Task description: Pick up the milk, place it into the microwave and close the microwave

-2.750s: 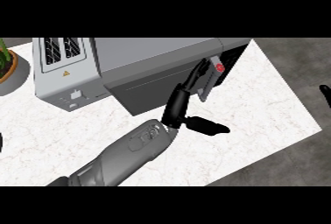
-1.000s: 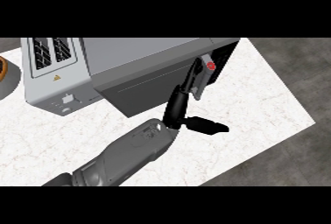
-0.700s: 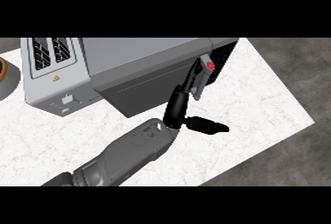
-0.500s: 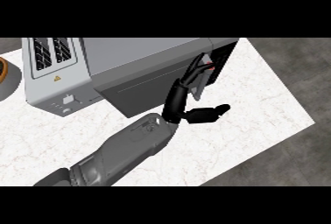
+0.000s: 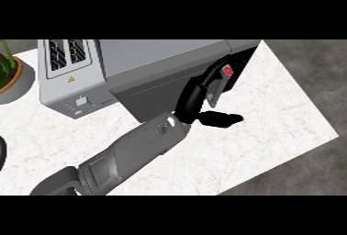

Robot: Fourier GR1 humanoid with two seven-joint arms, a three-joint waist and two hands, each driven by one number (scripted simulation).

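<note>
Low in the frame, one grey forearm [image 5: 129,158] comes up from the lower left across the white marble table [image 5: 271,119]. Which arm it is I judge from the angle alone: it looks like the left, but that is not certain. The other hand does not show anywhere.

At the centre, the black hand [image 5: 196,103] stretches its fingers [image 5: 210,80] straight up along the microwave's door [image 5: 163,89], with the thumb [image 5: 220,118] sticking out to the right over the table. Nothing is held; the fingers lie flat against the door's edge, by the look of it pressing.

Just past the fingertips, the microwave's dark control panel runs along the door's right side, and against it sits a small red spot [image 5: 228,70] on a pale shape. That is the red end of the door's handle. No milk stands out on the table, so my call is that it is already inside.

Further back, the microwave [image 5: 163,55] fills the upper middle, a toaster [image 5: 68,78] stands at its left, and a potted plant [image 5: 10,69] sits at the far left edge.

Progress, then: pick and place look done, and the door is shut. What is left is drawing the hand clear.
</note>
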